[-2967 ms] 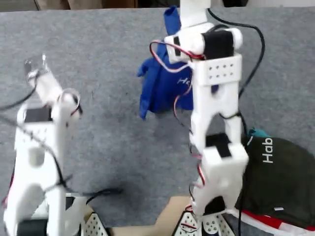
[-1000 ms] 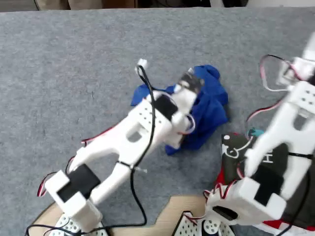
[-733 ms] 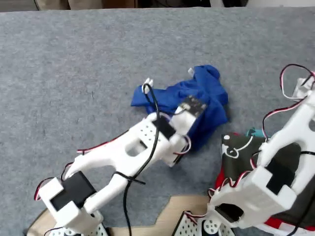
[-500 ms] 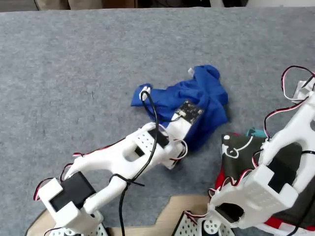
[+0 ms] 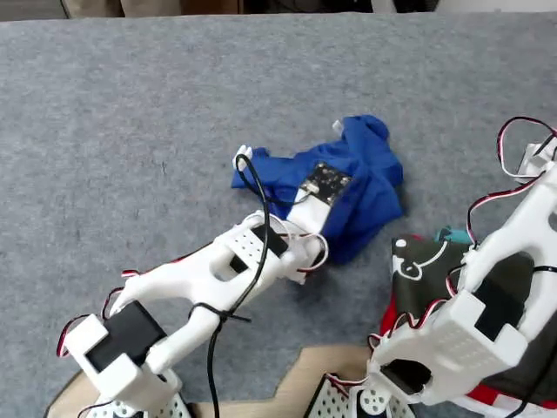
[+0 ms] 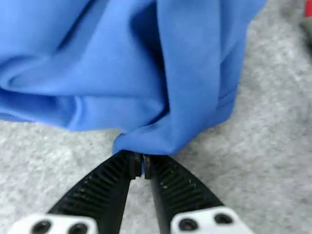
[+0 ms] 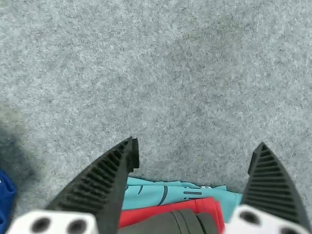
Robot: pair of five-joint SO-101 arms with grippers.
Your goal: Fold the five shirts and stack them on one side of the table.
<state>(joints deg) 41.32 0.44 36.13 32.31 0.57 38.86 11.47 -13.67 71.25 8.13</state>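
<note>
Since your left gripper (image 6: 143,163) pinches the blue shirt (image 6: 161,73) only at its tips, a hard pull may slip it. Right gripper (image 7: 197,145), wide open, could snag the stack (image 7: 170,202).

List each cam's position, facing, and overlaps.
High view: fixed above, looking down on the grey felt table; both white arms show.
Left wrist view: on left arm, looking along its black left pincer, shut on the crumpled blue cloth shirt.
Right wrist view: on right arm, looking down past its open right pincer at the teal, red and dark shirt stack.
Shared: blue shirt in high and left; stack in high and right.
</note>
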